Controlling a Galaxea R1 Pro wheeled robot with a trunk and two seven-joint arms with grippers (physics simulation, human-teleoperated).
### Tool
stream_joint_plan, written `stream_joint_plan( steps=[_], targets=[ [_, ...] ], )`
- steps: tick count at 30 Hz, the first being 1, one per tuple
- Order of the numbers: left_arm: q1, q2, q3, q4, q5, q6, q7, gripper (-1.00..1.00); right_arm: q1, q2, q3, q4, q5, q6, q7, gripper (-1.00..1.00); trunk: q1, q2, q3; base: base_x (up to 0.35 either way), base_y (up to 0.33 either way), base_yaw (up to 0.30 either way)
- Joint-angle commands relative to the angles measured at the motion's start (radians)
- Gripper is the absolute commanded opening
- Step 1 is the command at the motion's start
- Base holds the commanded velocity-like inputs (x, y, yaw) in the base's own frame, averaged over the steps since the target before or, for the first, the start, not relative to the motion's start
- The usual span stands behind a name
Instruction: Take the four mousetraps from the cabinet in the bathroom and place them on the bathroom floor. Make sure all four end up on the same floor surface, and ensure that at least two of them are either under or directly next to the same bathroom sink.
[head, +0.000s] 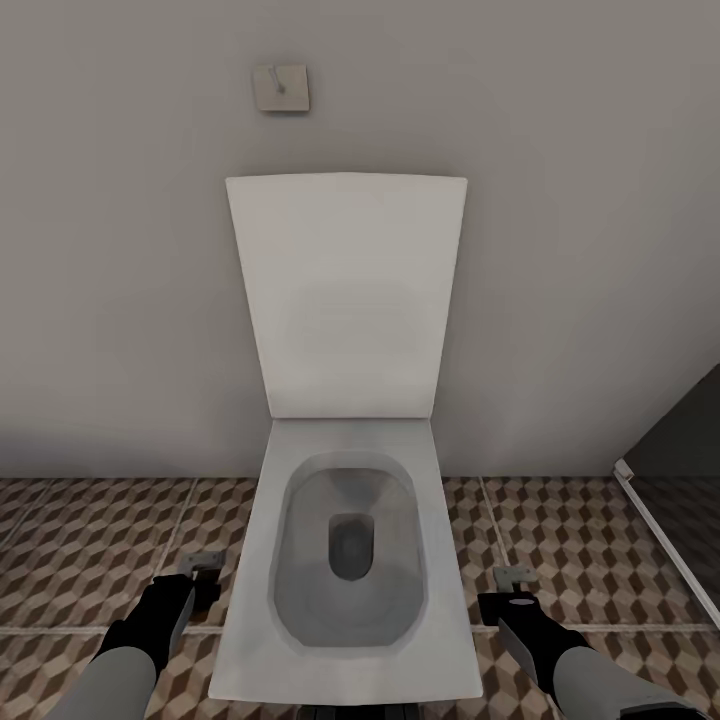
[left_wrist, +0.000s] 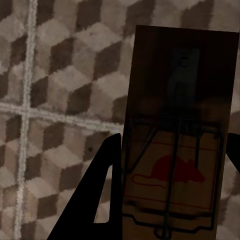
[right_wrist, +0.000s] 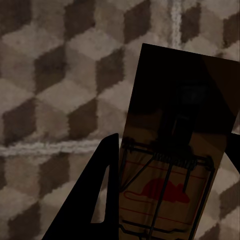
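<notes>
Between the two grippers stands a white toilet (head: 345, 560) with its lid raised against the wall. Left of it, the left gripper (head: 200, 572) hangs over the tiled floor (head: 80, 540), its fingers (left_wrist: 107, 195) closed on a mousetrap (left_wrist: 175, 150) that points away from the wrist. On the other side, the right gripper (head: 515, 585) likewise clamps a second mousetrap (right_wrist: 170, 170) above the cube-patterned tiles.

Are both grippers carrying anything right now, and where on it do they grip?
Yes. The left gripper holds a mousetrap by its long side edges at the end with the red mouse picture; the right gripper holds another mousetrap the same way.
</notes>
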Motion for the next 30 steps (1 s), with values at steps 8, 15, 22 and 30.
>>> stream_joint_plan(
  steps=[8,15,22,30],
  targets=[
    [0.000,-0.002,0.003,-0.002,0.000,0.002,0.000,-1.00,0.000,0.000,0.008,-0.002,-0.006,0.007,-0.009,-1.00,0.000,0.000,-0.001,0.000,0.000,0.000],
    [0.000,-0.007,0.003,-0.001,0.000,-0.002,-0.001,-1.00,0.000,0.000,0.008,-0.002,-0.005,0.007,-0.007,-1.00,0.002,-0.001,-0.016,0.000,0.000,0.000],
    [0.000,-0.008,0.003,-0.001,0.000,-0.003,-0.002,-1.00,0.000,0.000,0.008,-0.002,-0.005,0.007,-0.007,-1.00,0.005,-0.003,-0.043,0.000,0.000,0.000],
    [0.000,-0.008,0.002,-0.001,0.000,-0.003,-0.002,-1.00,0.000,0.000,0.008,-0.002,-0.005,0.007,-0.007,-1.00,0.008,-0.005,-0.074,0.000,0.000,0.000]
  ],
)
